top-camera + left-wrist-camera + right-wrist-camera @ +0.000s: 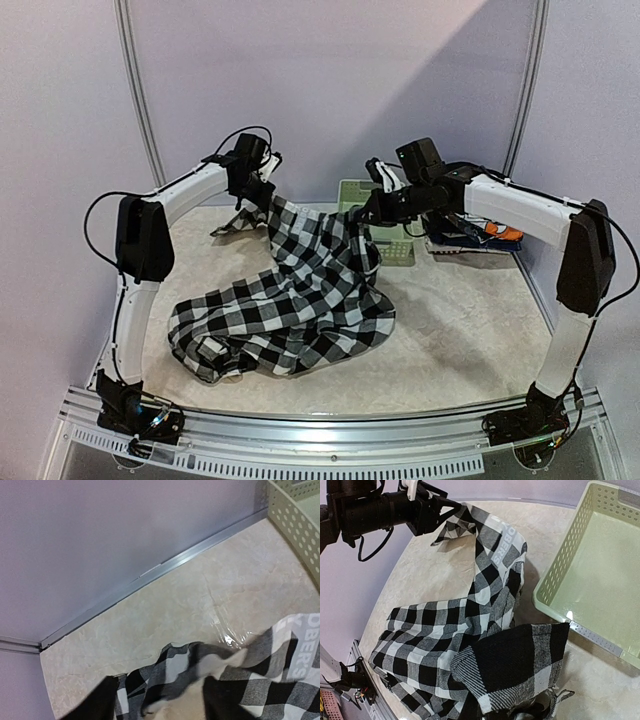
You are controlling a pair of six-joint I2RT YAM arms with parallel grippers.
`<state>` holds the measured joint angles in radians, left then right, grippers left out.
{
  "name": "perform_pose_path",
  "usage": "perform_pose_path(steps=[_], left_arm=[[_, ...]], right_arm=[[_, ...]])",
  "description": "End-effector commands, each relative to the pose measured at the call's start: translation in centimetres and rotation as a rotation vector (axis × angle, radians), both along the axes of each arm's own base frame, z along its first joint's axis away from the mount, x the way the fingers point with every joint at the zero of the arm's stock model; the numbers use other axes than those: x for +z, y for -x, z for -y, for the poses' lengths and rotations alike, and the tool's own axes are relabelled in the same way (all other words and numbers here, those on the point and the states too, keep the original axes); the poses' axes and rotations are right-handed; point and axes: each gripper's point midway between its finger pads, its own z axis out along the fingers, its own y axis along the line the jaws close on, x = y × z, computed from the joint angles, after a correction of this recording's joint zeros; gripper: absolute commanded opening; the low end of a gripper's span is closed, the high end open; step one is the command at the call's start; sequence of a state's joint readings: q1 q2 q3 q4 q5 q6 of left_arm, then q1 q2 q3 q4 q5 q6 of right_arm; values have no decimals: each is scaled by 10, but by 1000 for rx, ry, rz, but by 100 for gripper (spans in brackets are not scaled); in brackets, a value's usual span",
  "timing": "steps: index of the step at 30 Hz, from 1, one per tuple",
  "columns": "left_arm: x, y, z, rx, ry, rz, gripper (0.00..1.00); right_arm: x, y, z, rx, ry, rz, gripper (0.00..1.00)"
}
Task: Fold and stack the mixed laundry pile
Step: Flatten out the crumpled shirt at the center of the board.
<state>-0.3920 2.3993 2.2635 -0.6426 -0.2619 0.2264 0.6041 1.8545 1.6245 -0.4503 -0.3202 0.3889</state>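
Above marbled table, soft checked shirt draped, right gripper pinching it, left gripper parted.

Plain lilac walls fill the upper frame. Below them spreads a beige marbled tabletop, with an aluminium rail edging the bottom.

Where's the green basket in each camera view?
Top external: green basket at centre back, partly hidden.
Left wrist: green basket in the top right corner.
Right wrist: green basket along the right side.
Shared landmark: the checked shirt beside it.
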Motion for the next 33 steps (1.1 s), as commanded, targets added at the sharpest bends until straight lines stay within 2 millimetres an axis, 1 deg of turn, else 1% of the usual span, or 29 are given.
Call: perform_pose_path(steps=[1,2,3,5,6,7,10,12,17,18,20,21,26,29,32,33], left_arm=[[13,3,-12,117,24,26,84],[18,10,-15,136,30,30,97],[20,18,-19,157,30,30,99],[33,39,-26,199,47,31,100],[35,50,-32,225,52,22,100],[41,62,-37,257,78,19,100],[43,104,-55,338,117,-8,100],[37,134,-71,408,131,-17,99],[-2,210,-100,526,136,-119,94],[-17,228,-109,556,127,-152,93],[-27,253,-119,608,163,-169,92],[-36,264,-122,627,178,-185,91],[-76,302,-121,655,262,-292,87],[-94,321,-130,710,260,-325,86],[-105,337,-140,765,264,-332,85],[-108,340,-142,780,272,-331,83]], right_arm=[[4,-9,4,-56,2,33,0],[3,-11,8,-74,16,43,0],[1,-13,11,-90,30,51,0],[2,-16,18,-117,54,74,0],[2,-16,19,-121,62,80,0],[2,-17,20,-125,65,84,0],[0,-17,21,-121,76,90,0],[-5,-18,22,-119,89,87,0],[-12,-16,22,-105,106,77,0],[-13,-16,22,-105,111,77,0],[-14,-16,23,-102,108,79,0],[-14,-15,22,-100,104,79,0],[-17,-13,19,-87,90,70,0],[-21,-11,17,-73,83,55,0],[-25,-10,16,-67,82,43,0],[-26,-10,16,-66,83,41,0]])
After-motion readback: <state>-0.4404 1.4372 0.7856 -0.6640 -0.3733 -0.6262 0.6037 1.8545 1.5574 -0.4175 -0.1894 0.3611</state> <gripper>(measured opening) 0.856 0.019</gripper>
